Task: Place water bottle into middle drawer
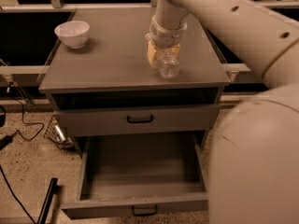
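1. No text, brand or number reads anywhere; nothing legible on the water bottle (168,67).
2. Gripper (163,55) sits upper centre of the frame, at the water bottle over the cabinet top (112,62).

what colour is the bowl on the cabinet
The bowl is plain white, camera view; the gripper is at the water bottle.

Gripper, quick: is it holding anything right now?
Gripper: down at the water bottle over the cabinet top; whether it is open or closed, and so holding it, cannot be told.

Tan end effector (163,59) round clr water bottle (169,68); wht bowl (72,32), gry cabinet (110,59).
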`<state>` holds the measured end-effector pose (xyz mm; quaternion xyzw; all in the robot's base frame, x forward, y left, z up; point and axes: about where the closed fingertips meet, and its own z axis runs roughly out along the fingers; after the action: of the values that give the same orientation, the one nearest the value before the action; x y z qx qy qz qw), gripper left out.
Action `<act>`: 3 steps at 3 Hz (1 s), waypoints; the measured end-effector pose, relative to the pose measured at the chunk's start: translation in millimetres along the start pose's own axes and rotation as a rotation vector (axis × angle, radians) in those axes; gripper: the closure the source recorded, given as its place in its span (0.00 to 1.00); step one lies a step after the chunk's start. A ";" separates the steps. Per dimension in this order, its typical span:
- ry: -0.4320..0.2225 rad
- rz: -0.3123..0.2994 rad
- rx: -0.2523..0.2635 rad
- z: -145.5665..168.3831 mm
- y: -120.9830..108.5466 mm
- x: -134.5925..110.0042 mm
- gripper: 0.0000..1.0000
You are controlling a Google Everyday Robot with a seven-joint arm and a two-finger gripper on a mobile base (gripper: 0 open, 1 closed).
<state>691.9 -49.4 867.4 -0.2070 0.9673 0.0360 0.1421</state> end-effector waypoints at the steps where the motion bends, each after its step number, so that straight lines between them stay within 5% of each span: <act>1: -0.048 -0.063 -0.006 -34.1 -1.7 13.8 1.00; 3: -0.110 -0.272 0.037 -69.1 -11.9 69.6 1.00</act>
<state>618.0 -96.3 913.2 -0.3311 0.9216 0.0099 0.2024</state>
